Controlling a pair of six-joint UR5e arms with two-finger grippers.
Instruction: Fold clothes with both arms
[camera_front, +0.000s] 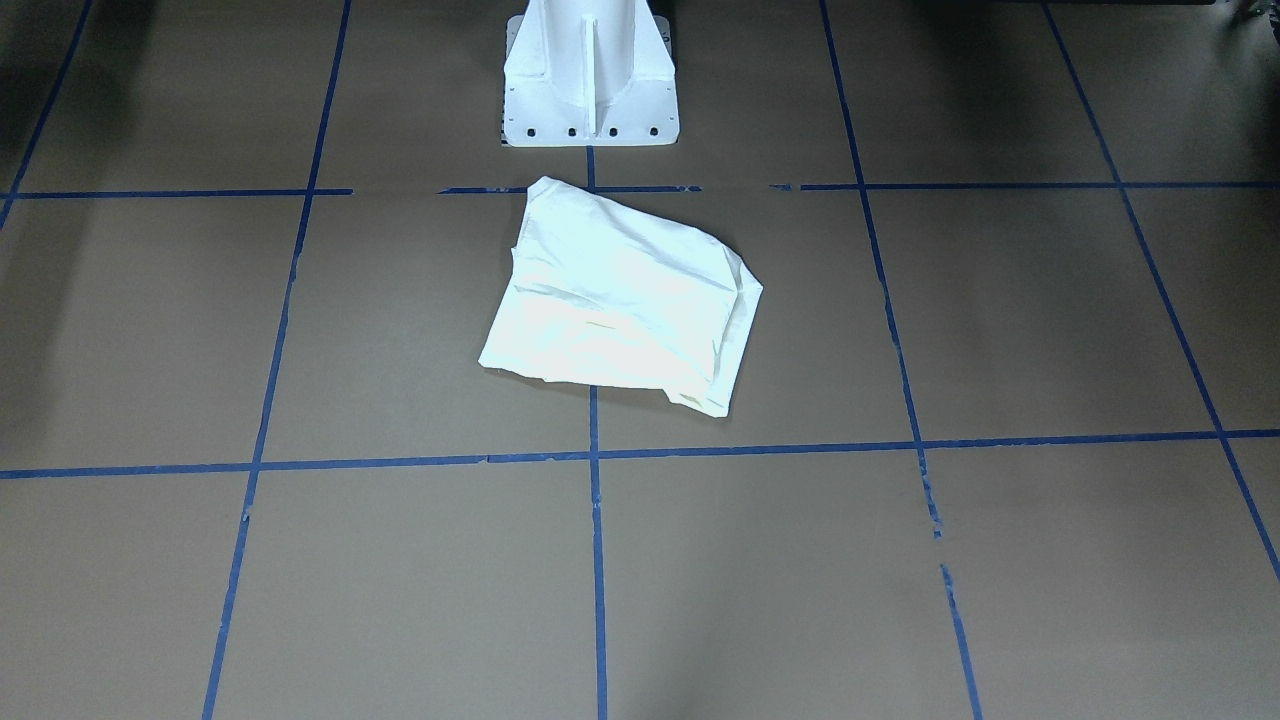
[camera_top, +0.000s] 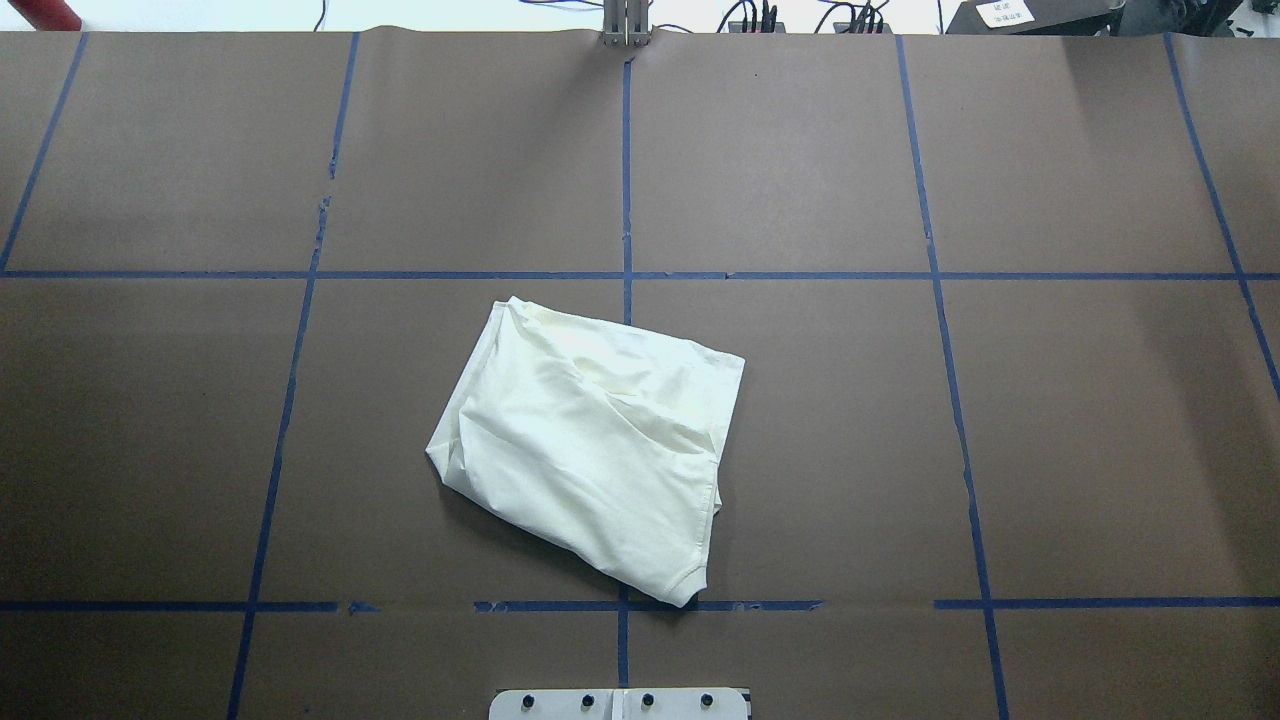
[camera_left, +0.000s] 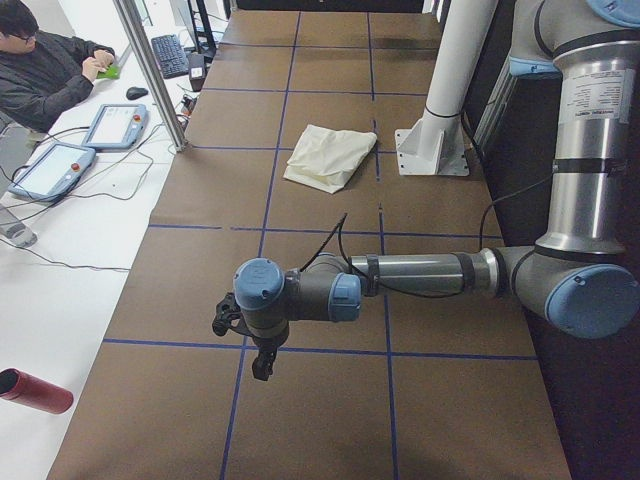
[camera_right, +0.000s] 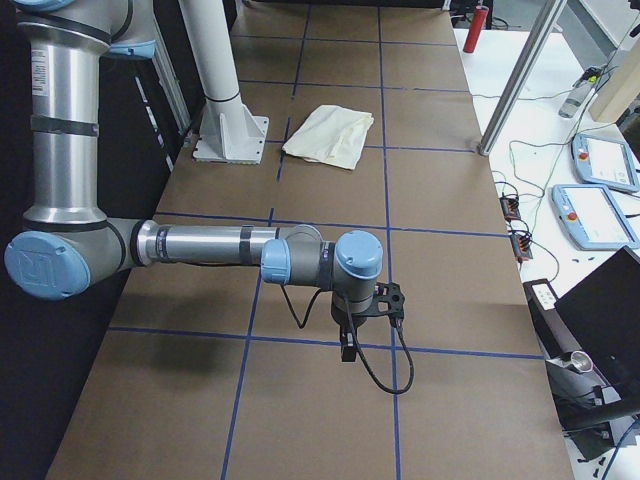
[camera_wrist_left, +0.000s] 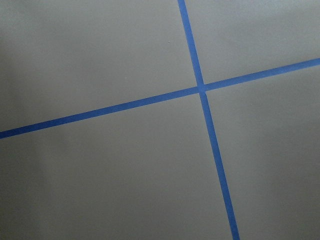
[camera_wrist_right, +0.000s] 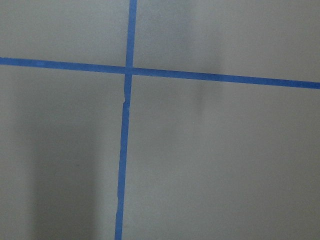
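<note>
1. The cream-white T-shirt (camera_top: 590, 450) lies folded into a rumpled, roughly 4-sided bundle on the brown desk (camera_top: 1000, 450). It sits a little left of and below the centre of the overhead view, with only plain cloth facing up.
2. The bundle lies across the central vertical line of the blue tape lines (camera_top: 627, 180). Its lowest corner touches the lower horizontal line.
3. In the front-facing view the shirt lies just below the white pedestal (camera_front: 590, 80), which stands at the top centre of that frame. The 2 are close but apart.
4. Neither arm is near the shirt. In the left side view the left arm (camera_left: 420, 272) stretches level across the lower half of the frame. The left end effector (camera_left: 262, 368) points down above a tape line, well apart from the shirt in the upper middle.
5. In the right side view the right arm (camera_right: 200, 243) lies the same way, and the right end effector (camera_right: 347, 352) hangs over a tape line in the lower middle.
6. I cannot tell whether either end effector is released or clenched, since each shows only in a side view. Nothing is seen between the fingers.
7. Both wrist views show only bare desk with 2 tape lines crossing.
8. An operator (camera_left: 45, 70) sits at the upper left of the left side view.
</note>
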